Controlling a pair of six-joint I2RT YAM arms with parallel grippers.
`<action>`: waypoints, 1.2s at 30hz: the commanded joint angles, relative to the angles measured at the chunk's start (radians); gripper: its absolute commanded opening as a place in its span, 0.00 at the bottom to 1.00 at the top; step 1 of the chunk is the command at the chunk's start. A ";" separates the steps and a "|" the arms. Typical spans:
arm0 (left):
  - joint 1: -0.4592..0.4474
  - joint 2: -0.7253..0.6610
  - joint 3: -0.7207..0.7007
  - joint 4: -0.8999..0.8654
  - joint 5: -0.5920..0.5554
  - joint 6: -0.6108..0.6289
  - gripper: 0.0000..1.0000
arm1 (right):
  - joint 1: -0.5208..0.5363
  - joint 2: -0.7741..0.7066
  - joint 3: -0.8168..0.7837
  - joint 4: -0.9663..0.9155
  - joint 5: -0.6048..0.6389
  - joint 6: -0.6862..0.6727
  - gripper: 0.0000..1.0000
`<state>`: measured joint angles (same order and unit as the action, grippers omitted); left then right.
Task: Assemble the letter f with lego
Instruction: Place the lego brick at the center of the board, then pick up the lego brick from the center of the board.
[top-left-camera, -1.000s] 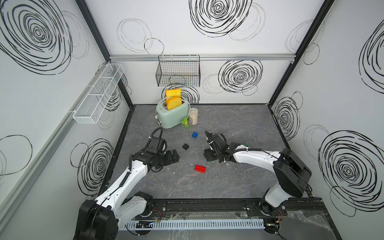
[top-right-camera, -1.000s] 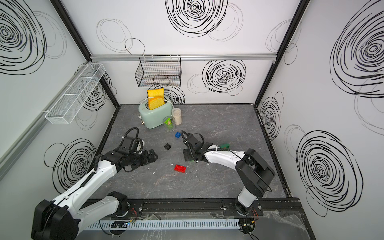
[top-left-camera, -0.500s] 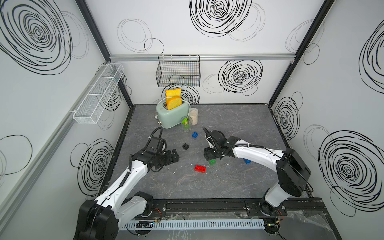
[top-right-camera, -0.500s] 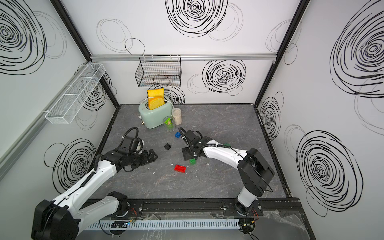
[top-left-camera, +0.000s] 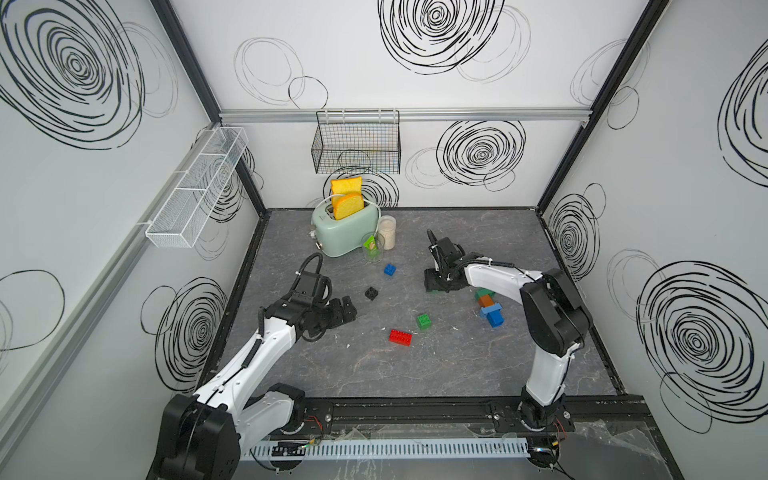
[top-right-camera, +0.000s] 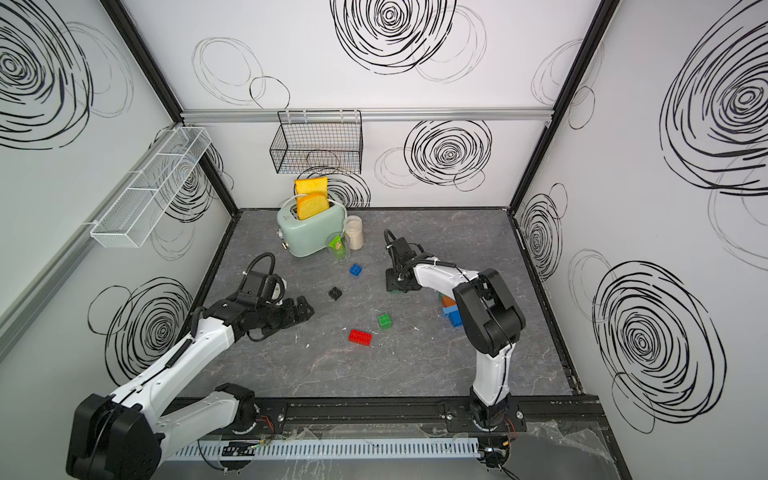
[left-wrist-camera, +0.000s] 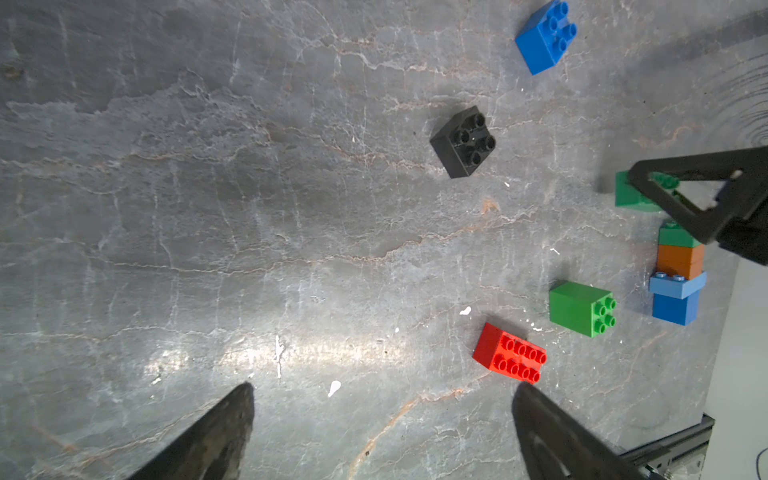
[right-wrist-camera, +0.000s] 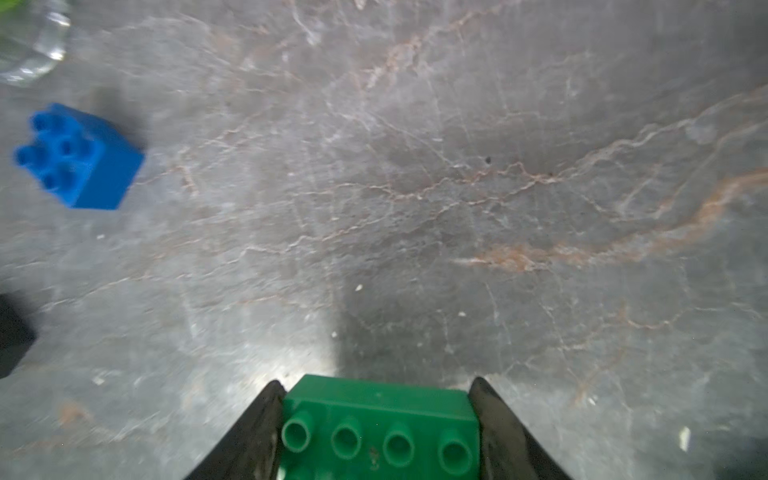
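Taking twelve o'clock as the back wall of the table (top-left-camera: 415, 374), the left gripper (top-left-camera: 344, 309) hovers at nine, jaws wide apart and holding nothing. Nearer the centre are a black brick (top-left-camera: 371, 293) at ten, a blue brick (top-left-camera: 390, 269) at eleven, and a red oblong brick (top-left-camera: 401, 337) at six with its long axis roughly nine-to-three. A green square brick (top-left-camera: 424, 321) sits just beside the red one. At one, the right gripper (right-wrist-camera: 376, 384) is clamped on the short ends of a green oblong brick (right-wrist-camera: 380, 428), whose long axis spans the jaws. At three the stack (top-left-camera: 489, 307) lies flat, its green end toward eleven and its blue end toward five.

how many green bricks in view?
3. One green brick held in the right gripper; one loose beside the red brick; one ending the stack. Others may be hidden.
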<state>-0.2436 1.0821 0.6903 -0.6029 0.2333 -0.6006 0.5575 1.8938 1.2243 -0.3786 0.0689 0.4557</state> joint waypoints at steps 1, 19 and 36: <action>0.009 0.008 0.011 0.026 -0.019 0.012 0.99 | -0.009 0.018 -0.002 0.069 0.002 0.004 0.49; -0.028 -0.010 0.021 0.078 -0.082 0.050 0.98 | 0.160 -0.160 0.139 -0.089 0.270 -0.012 0.99; 0.024 0.014 -0.054 0.094 -0.072 -0.093 0.98 | 0.576 -0.140 0.015 -0.289 -0.016 0.662 0.99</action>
<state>-0.2382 1.0992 0.6415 -0.4995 0.1806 -0.6552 1.1355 1.7576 1.2736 -0.6392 0.0658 0.9634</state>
